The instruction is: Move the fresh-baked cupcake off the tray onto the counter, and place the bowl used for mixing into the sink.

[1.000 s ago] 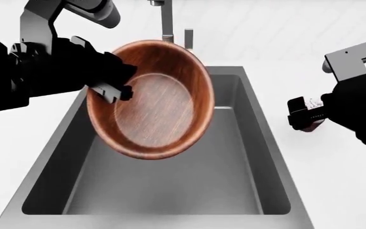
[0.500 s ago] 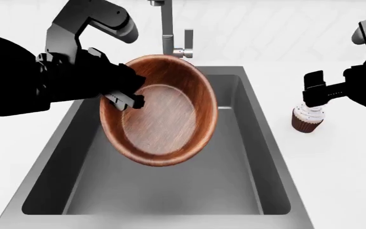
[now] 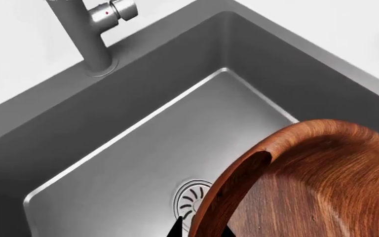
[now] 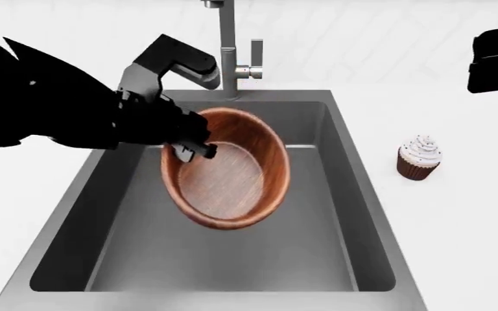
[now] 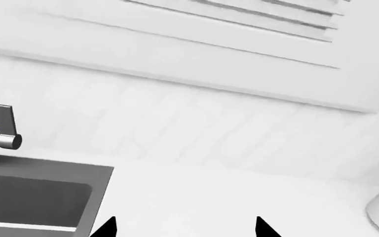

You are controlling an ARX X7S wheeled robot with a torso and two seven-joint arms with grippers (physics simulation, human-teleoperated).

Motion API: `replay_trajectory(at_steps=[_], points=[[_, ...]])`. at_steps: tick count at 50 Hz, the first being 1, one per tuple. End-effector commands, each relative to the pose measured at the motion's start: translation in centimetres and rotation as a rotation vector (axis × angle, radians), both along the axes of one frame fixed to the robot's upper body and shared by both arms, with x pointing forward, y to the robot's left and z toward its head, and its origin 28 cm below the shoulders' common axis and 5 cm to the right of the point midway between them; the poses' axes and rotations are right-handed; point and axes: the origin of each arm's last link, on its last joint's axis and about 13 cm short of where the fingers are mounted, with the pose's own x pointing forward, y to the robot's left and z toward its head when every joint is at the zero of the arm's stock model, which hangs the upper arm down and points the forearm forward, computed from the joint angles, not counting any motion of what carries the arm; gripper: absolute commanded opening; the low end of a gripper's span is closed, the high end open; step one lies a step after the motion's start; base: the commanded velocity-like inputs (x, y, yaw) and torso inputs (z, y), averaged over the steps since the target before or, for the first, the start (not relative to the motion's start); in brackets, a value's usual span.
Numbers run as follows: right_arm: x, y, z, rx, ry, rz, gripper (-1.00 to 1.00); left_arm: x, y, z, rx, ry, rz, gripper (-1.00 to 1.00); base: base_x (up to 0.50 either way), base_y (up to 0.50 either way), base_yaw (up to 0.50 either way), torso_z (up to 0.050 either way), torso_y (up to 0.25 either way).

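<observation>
My left end effector (image 4: 199, 146) is clamped on the far-left rim of the wooden bowl (image 4: 227, 172), tilted over the sink (image 4: 336, 214), drain below it. Cupcake (image 4: 419, 159) sits upright on the surface (image 4: 456, 220) right of the sink. Right end effector (image 4: 494, 55) is raised, spread empty.

I count one bowl (image 4: 227, 172), one cupcake (image 4: 419, 157) and one sink (image 4: 336, 214) with one faucet (image 4: 226, 45). I see two grippers: left gripper (image 4: 192, 146), right gripper (image 4: 494, 52).

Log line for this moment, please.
left gripper: holds bowl tilted over sink | right gripper: open, raised | cupcake: upright on counter
</observation>
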Motion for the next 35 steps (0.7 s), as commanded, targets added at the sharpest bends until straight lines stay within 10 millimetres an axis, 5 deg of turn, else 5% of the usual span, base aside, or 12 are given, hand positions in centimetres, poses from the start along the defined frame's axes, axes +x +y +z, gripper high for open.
replay_trajectory(at_steps=[1,35], points=[[-1.6,-0.2,2.1,0.010,-0.079,-0.002,1.00,2.0,-0.7,-0.5,0.090,0.023,0.087,-1.00,0.00,0.00,0.00,0.000,0.010],[-1.8,0.7,3.6,-0.024,-0.130,0.055,1.00,5.1,-3.8,-5.6,0.060,0.158,0.052,-1.00,0.00,0.00,0.00,0.000,0.000]])
